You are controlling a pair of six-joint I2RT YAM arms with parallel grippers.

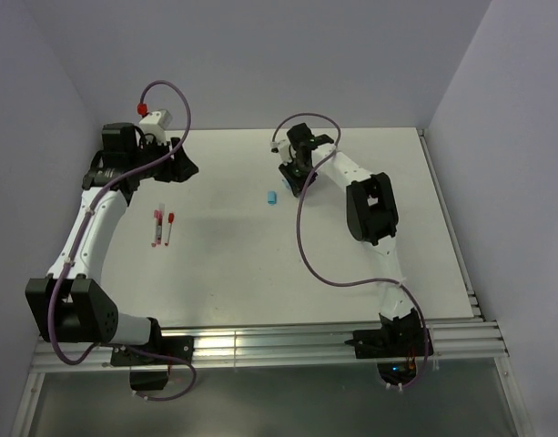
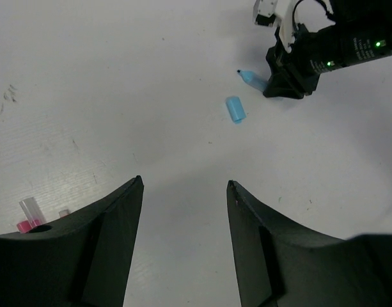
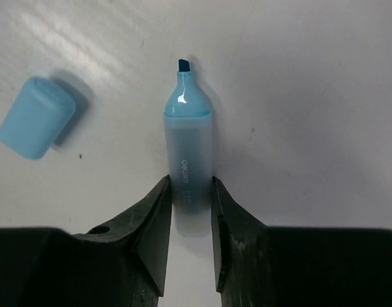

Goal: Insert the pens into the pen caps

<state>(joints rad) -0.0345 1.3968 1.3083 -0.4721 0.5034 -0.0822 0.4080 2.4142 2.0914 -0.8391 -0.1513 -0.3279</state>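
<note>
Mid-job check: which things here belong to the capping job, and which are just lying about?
Job: blue pen, gripped by the right fingers; blue cap beside it; three red-ended pens near the left arm.
Lying about: no stray items visible; the purple cables belong to the arms.

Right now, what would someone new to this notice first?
The uncapped light blue pen stands out, its barrel pinched in the right gripper. Its light blue cap lies loose beside it. The left gripper hangs open near the red-ended pens.
</note>
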